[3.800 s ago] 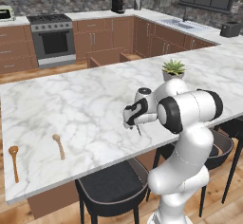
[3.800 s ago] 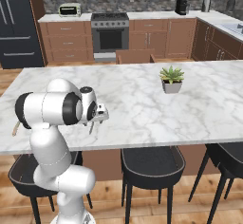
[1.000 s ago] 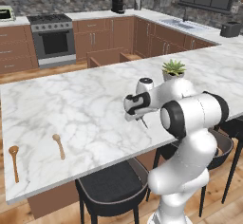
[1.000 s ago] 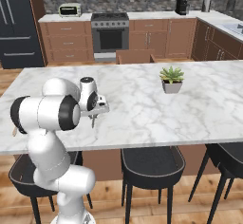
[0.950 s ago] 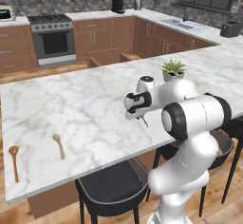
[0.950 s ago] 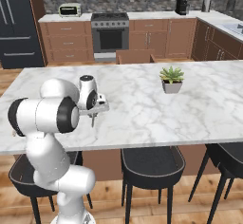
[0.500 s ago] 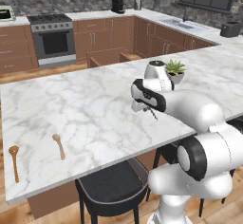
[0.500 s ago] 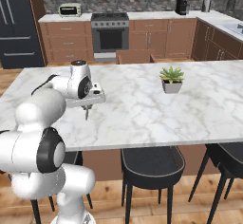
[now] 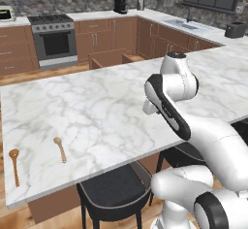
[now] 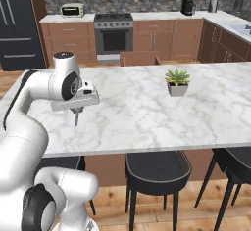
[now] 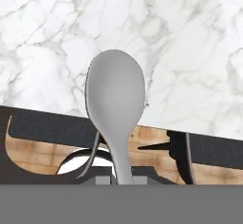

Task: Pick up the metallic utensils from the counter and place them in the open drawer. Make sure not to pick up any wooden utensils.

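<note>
Gripper (image 10: 76, 111) clenched on the grey metal spoon (image 11: 115, 102), which hangs from the fingers above the counter (image 10: 147, 112), close to its near edge. Two wooden spoons (image 9: 60, 149) lie flat on the counter's left end, near that edge. Beyond the counter, the open drawer (image 10: 139, 57) projects from the counter's own far side.

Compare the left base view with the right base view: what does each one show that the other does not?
Left base view alone: two wooden spoons near the counter's front left edge. Right base view alone: a potted plant and the claw with a thin grey utensil hanging from it. Both: the marble counter, the stove and the brown cabinets.
</note>
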